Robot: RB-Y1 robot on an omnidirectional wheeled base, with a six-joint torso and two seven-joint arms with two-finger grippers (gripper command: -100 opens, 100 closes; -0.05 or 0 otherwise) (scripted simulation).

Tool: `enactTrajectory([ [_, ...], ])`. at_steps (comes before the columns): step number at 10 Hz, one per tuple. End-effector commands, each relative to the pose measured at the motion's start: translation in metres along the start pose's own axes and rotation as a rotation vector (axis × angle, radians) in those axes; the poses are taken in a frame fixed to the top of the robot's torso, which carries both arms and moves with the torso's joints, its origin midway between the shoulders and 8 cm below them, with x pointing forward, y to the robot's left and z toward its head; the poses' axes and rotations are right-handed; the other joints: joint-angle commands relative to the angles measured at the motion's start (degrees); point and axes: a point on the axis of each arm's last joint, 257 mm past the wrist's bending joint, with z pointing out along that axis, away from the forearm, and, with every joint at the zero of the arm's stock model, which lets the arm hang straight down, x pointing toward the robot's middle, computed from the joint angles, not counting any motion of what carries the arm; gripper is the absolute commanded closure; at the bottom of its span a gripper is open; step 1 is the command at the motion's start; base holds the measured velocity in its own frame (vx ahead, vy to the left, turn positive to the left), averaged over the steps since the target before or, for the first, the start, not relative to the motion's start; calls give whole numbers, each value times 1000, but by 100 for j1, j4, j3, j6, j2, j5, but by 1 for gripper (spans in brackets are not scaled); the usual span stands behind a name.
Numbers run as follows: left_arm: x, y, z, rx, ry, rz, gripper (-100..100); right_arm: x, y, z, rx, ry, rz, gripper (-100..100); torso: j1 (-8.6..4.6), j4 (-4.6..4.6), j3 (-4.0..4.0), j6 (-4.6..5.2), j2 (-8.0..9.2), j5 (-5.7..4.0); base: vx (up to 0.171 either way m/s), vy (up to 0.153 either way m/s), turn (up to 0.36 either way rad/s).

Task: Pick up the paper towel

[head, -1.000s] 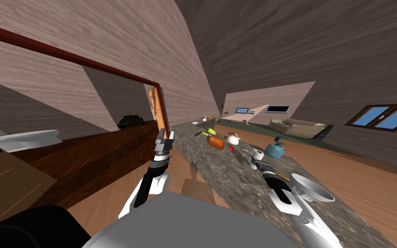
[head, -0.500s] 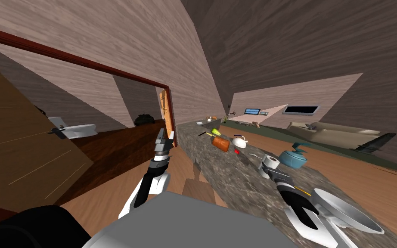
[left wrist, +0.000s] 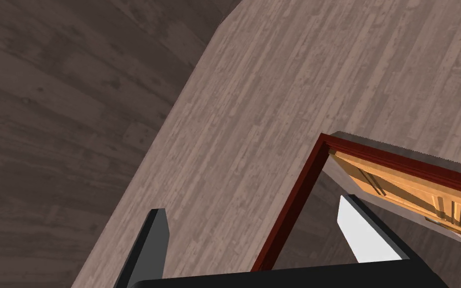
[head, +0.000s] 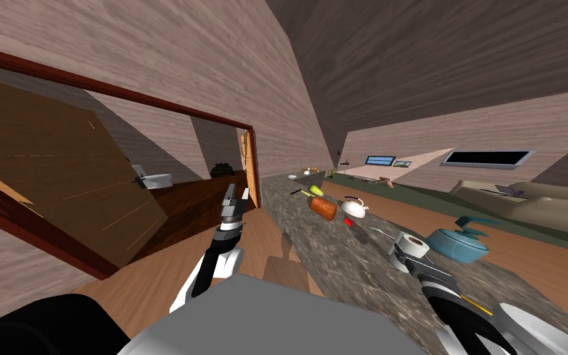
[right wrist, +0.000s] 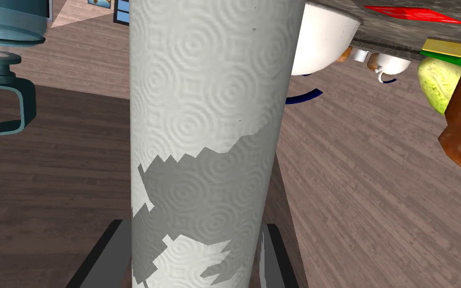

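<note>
White embossed paper towel (head: 413, 245) stands upright at lower right, hollow end upward, its long axis running through the right gripper (right wrist: 197, 245), which clamps its sides; left gripper (left wrist: 249, 204) spread apart.

The light is directional, with hard-edged shadows and no glare. The walls are medium bright and the ceiling is darker. In the right wrist view a grey shadow with a jagged, stair-like edge lies across the paper towel (right wrist: 204, 100), just above the right hand (right wrist: 194, 225). In the head view the wide lens tilts the whole room and stretches the walls to the corners. The speckled bench (head: 338, 265) looks smeared and soft beside that hand.
</note>
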Motion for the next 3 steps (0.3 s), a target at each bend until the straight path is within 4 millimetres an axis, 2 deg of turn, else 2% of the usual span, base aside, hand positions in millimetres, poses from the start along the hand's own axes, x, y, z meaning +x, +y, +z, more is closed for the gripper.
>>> enactTrajectory([
  [1, 0, 0, 0, 0, 0, 0, 0, -5, -8, -10, 7, -3, -15, 100, 0, 0, 0, 0, 0, 0, -10, -14, -28],
  [2, 0, 0, 0, 0, 0, 0, 0, -3, -4, -6, 3, -2, -8, 100, 3, 0, 0, 9, 0, 4, -3, -4, -24],
  [3, 0, 0, 0, 0, 0, 0, 0, -4, -5, -6, 5, -1, -10, 0, 6, 0, -2, 2, -5, 1, 0, 0, 0],
])
